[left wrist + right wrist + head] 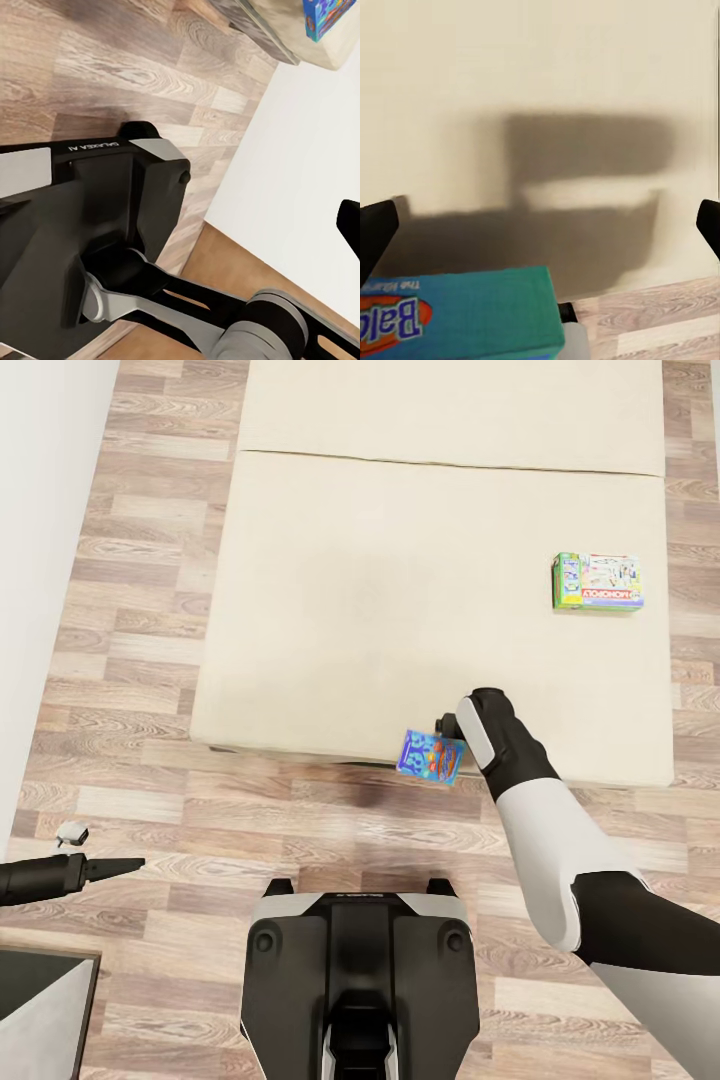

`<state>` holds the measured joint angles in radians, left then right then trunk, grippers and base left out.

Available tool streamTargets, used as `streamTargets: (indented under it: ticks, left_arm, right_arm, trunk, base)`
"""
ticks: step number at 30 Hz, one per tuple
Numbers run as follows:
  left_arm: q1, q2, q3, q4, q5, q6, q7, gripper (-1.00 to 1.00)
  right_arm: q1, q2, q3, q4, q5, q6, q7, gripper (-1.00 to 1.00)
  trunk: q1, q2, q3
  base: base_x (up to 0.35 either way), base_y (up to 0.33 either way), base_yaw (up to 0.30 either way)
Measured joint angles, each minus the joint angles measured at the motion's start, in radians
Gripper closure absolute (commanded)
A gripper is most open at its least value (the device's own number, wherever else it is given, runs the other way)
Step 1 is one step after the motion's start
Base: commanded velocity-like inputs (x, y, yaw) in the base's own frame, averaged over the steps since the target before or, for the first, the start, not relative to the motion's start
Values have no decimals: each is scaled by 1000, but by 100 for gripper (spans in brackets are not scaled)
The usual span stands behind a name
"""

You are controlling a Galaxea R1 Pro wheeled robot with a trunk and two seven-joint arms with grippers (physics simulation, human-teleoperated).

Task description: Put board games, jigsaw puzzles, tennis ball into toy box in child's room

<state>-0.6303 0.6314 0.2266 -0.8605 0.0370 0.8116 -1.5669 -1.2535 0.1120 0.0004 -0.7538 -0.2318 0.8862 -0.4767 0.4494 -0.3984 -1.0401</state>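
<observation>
Right end effector (447,732) is open and empty beside the blue board game (431,756) at the bed (400,610) edge; green board game (597,581) sits well apart. Left end effector (120,867): open and empty.

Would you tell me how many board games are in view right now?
2. The green game lies on the bed near its right edge; the blue game is at the right gripper, by the bed's near edge.

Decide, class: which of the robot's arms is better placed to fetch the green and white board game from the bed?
Probably the right. The green and white board game lies on the bed's right side; the right gripper, beside the blue board game, is already there. The left gripper hangs over floor.
</observation>
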Motion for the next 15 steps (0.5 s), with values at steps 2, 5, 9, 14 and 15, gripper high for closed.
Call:
streamTargets:
  ticks: [2, 5, 9, 14, 15]
  left_arm:
    - [0, 0, 0, 0, 0, 0, 0, -100]
    - [0, 0, 0, 0, 0, 0, 0, -100]
    - [0, 0, 0, 0, 1, 0, 0, -100]
    - [0, 0, 0, 0, 1, 0, 0, -100]
    - [0, 0, 0, 0, 1, 0, 0, -100]
  right_arm:
    - [-1, 0, 1, -5, 0, -1, -4, -100]
    - [-1, 7, 0, -26, 0, 0, -41, -100]
    - [-1, 13, 5, -92, -2, 12, -92, -100]
    - [-1, 15, 40, -180, -3, 64, -110, -100]
    - [-1, 14, 42, -185, -3, 69, -111, -100]
  trunk:
    - [0, 0, 0]
    - [0, 0, 0]
    - [0, 0, 0]
    - [0, 0, 0]
    - [0, 0, 0]
  base:
    - [0, 0, 0]
    - [0, 0, 0]
    - [0, 0, 0]
    - [0, 0, 0]
    - [0, 0, 0]
